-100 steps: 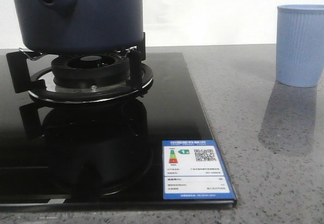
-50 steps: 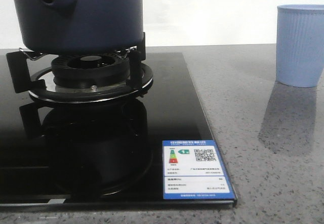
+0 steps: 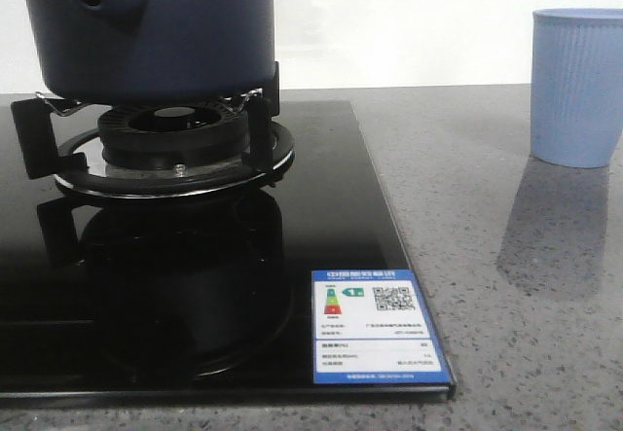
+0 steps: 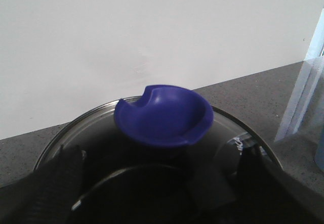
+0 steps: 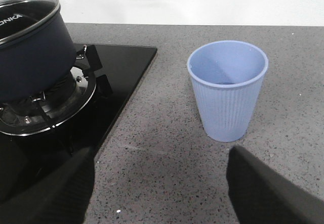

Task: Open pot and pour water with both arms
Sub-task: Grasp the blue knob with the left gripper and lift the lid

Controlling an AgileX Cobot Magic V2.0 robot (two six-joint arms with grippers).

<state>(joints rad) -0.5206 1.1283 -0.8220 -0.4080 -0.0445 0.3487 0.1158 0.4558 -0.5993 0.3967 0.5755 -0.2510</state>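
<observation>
One large round dark navy-blue pot [image 3: 161, 32] sits on the black burner grate [image 3: 170, 144], lid on; left hand [image 4: 157, 183] spread wide around the blue lid knob [image 4: 164, 114]; right hand [image 5: 159, 183] released, near the light-blue ribbed cup [image 5: 228, 90] on the grey desk [image 3: 506, 256].

bright, even | cooktop [image 3: 321, 207] mirror glare | wrist foregrounds blurred

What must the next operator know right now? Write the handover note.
Left gripper: open, a finger on either side of the lid's blue knob, not clamped.
Right gripper: open and empty, facing the light-blue ribbed cup on the counter.
Pot: on the gas burner, glass lid on.
Done: nothing yet.
Left: grip the knob, lift the lid, pour.
</observation>
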